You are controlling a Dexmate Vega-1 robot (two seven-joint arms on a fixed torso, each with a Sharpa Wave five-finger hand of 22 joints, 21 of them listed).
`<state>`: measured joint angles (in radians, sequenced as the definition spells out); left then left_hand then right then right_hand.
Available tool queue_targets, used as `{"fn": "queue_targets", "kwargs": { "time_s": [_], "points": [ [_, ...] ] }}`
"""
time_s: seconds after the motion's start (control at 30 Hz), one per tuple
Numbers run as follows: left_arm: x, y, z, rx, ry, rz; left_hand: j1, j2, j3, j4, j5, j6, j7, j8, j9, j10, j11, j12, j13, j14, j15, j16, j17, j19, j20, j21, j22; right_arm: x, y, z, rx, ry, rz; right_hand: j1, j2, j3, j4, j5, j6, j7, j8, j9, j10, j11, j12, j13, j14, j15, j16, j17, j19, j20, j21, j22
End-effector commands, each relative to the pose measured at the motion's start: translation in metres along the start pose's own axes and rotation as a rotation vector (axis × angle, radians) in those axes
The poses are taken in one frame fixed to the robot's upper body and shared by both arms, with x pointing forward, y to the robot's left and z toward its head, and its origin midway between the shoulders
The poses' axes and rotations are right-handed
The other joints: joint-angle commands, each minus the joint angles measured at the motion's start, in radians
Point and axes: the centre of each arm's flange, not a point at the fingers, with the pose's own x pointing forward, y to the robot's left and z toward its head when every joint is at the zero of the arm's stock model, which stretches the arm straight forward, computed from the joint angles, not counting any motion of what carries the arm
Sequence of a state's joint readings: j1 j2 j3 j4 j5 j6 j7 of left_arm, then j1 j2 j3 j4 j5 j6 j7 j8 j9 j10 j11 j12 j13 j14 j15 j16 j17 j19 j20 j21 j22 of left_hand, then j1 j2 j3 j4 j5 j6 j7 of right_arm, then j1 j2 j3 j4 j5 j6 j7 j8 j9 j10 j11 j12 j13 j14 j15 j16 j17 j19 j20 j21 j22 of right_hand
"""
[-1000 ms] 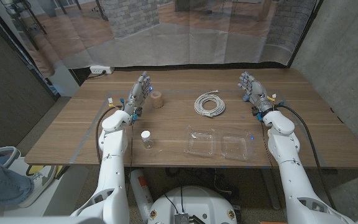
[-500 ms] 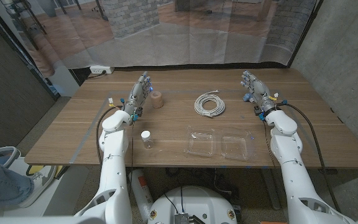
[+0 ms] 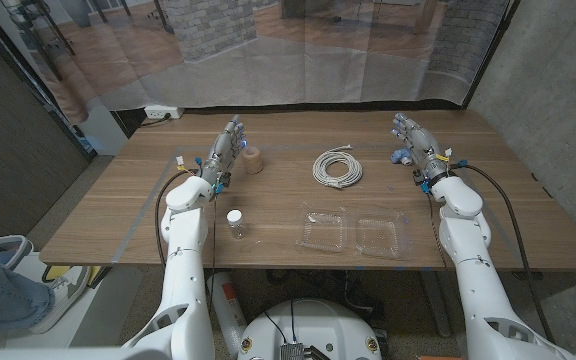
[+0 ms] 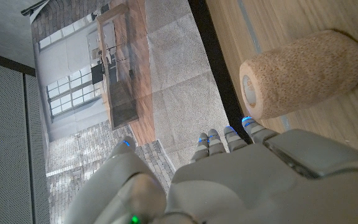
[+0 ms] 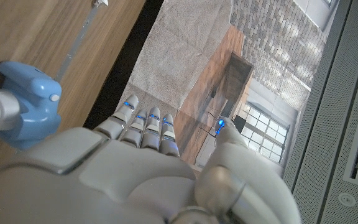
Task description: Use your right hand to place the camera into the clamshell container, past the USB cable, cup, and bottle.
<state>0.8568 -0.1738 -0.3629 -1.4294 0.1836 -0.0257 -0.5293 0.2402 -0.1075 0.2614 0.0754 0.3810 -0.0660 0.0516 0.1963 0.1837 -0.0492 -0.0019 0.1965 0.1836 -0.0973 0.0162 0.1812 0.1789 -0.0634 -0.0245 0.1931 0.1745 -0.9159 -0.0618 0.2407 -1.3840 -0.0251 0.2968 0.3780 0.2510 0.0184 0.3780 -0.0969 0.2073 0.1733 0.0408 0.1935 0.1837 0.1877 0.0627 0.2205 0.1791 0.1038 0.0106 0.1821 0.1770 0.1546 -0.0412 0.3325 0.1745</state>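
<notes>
The small blue camera sits on the counter just beside the right hand, well beyond the clamshell container. That hand is empty, fingers extended. The camera looks light, rigid and smooth-cased; grasp its blue body, not the white lens.

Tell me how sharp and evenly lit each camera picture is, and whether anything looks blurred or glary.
Head view: even soft light, sharp; the clear plastic clamshell container glints faintly. Left wrist view: the tan cork-textured cup is crisp, the near robot hand soft. Right wrist view: the light blue camera is slightly soft, with no glare.
</notes>
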Motion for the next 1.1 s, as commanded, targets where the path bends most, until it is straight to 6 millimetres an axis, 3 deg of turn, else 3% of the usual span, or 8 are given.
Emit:
{"fn": "queue_targets", "kwargs": {
  "time_s": [0.03, 1.1],
  "points": [
    [0.0014, -0.0019, 0.0008, 0.006, 0.003, -0.002, 0.012, -0.001, 0.001, -0.003, 0.006, 0.001, -0.001, 0.004, 0.003, -0.004, -0.004, 0.006, 0.003, -0.005, 0.001, 0.005, 0.002, -0.008, 0.005, 0.003, 0.005, -0.0003, -0.0049, 0.0038, -0.05, -0.02, -0.014, 0.01, 0.007, 0.001, -0.006, 0.001, 0.004, -0.003, 0.003, 0.004, -0.002, -0.004, -0.002, 0.004, 0.003, -0.007, 0.004, 0.001, 0.004, -0.028, -0.002, 0.005],
    [-0.0074, 0.0002, 0.0063, 0.026, 0.017, 0.007, 0.021, 0.004, -0.004, -0.006, 0.006, 0.003, -0.002, 0.003, 0.003, -0.001, -0.002, 0.007, 0.003, -0.008, 0.002, 0.005, 0.003, -0.011, 0.01, 0.003, 0.005, 0.0007, -0.0126, 0.0119, -0.236, -0.067, -0.03, 0.025, 0.002, -0.001, -0.021, 0.002, 0.007, -0.011, 0.003, 0.004, -0.003, -0.011, -0.005, 0.005, 0.0, -0.01, 0.002, 0.0, -0.006, -0.027, -0.019, 0.005]
  ]
}}
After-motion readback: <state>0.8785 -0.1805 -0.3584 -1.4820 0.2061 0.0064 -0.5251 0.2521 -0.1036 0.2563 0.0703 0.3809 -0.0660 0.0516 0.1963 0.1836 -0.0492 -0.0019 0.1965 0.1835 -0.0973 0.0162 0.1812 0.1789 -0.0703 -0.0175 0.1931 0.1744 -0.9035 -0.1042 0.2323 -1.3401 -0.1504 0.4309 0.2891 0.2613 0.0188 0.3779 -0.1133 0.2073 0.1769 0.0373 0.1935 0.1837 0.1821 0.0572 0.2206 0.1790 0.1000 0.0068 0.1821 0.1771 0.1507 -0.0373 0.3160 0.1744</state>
